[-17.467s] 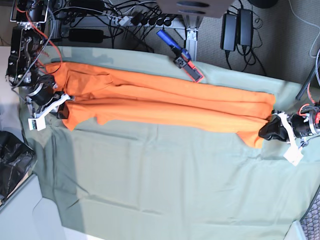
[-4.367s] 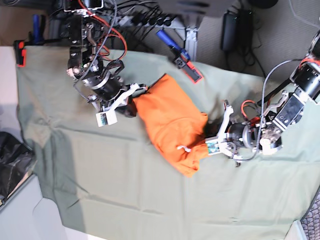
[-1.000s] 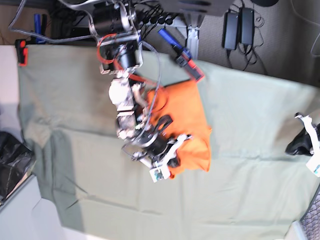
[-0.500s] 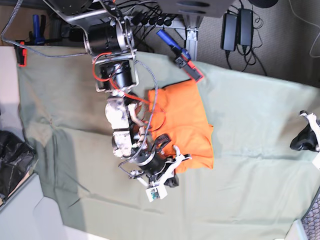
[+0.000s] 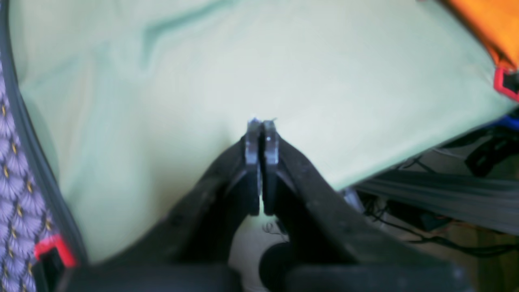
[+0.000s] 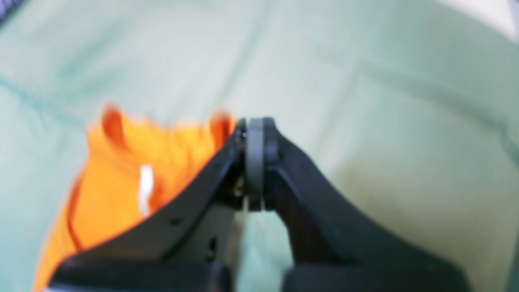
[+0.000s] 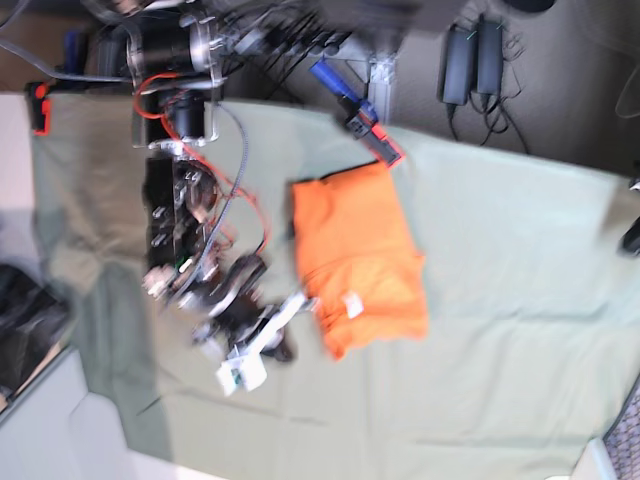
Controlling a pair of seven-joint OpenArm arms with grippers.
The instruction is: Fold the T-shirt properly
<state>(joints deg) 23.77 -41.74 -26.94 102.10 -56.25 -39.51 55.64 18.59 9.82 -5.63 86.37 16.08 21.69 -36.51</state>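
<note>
Pulled back off the shirt, the right gripper hangs just beside its edge with jaws closed and empty, the left gripper likewise closed, the folded shirt lying mid-surface on the green cloth.

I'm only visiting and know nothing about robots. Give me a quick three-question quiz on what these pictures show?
1. True or false: the right end effector grips the T-shirt.
2. What does the T-shirt lie on?
A. grey-green cloth
B. bare floor
C. a tray
3. Fill in: a small ____ tag shows on the shirt.

Key
1. False; it is shut, holding nothing, beside the shirt.
2. A
3. white
</note>
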